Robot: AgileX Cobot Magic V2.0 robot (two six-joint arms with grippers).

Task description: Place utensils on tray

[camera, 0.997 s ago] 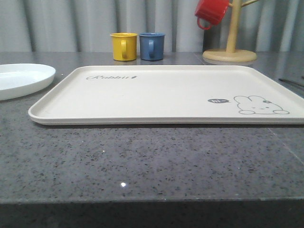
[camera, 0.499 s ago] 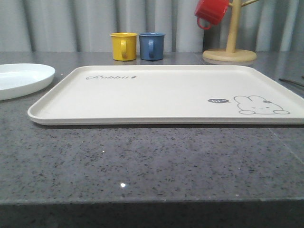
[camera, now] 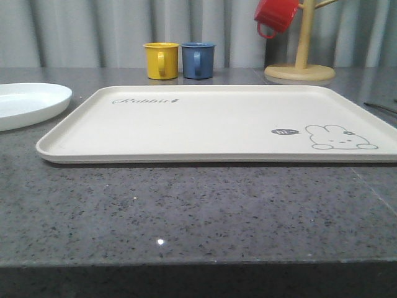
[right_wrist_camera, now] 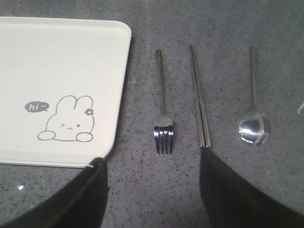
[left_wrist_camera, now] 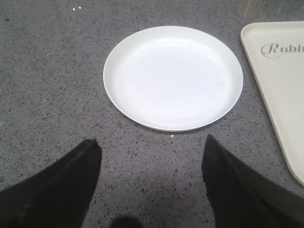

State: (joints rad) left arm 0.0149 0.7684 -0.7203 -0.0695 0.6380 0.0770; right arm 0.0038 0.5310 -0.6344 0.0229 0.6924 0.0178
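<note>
The cream tray (camera: 217,121) with a rabbit drawing lies bare in the middle of the table; its corners show as tray (left_wrist_camera: 280,76) and tray (right_wrist_camera: 57,66). To its left lies the white plate (camera: 25,102), also seen as plate (left_wrist_camera: 173,76). My left gripper (left_wrist_camera: 152,145) hovers open just short of the plate's rim, holding nothing. A fork (right_wrist_camera: 163,114), a pair of chopsticks (right_wrist_camera: 199,97) and a spoon (right_wrist_camera: 254,114) lie side by side on the table to the right of the tray. My right gripper (right_wrist_camera: 152,161) is open above the table, near the fork's tines.
A yellow mug (camera: 161,60) and a blue mug (camera: 198,59) stand behind the tray. A wooden mug tree (camera: 301,62) with a red mug (camera: 276,15) hanging on it stands at the back right. The table is dark speckled stone.
</note>
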